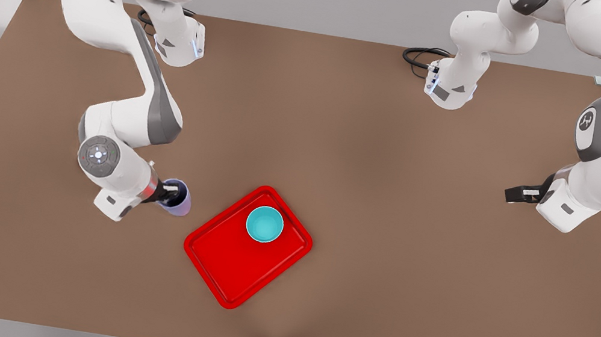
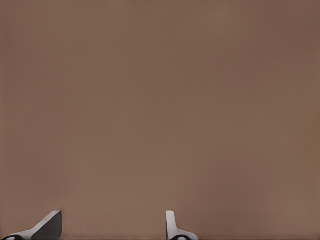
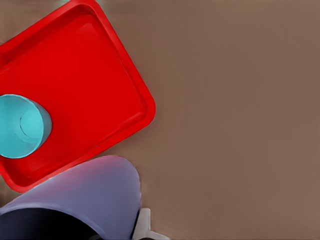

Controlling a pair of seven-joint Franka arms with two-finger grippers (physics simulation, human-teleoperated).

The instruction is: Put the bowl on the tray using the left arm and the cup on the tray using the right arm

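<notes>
Cup (image 1: 178, 197), pale lavender, sits at the front view's left, tilted and lifted slightly over the brown counter (image 1: 375, 162), just beside the red tray's (image 1: 223, 265) left corner but apart from it. Gripped at the rim by the right gripper (image 1: 169, 192), jaws clenched on the cup wall, one finger inside and one outside. Seen from the right wrist view as a lavender tumbler (image 3: 90, 195) close under the camera, with the tray (image 3: 90, 75) and the teal bowl (image 3: 20, 126) beyond.

Toward the middle: flat red rectangular tray, turned at an angle on the counter. Turquoise bowl (image 1: 265, 224) upright inside it, near the corner farthest from the camera, just within the raised rim.

Far to the front view's right: left gripper (image 1: 518, 193), well apart from tray and bowl, hanging above bare counter. Jaws released, fingers spread wide with nothing between them, as shown by the two fingertips (image 2: 50, 225) in the left wrist view over plain brown surface (image 2: 160, 100).
</notes>
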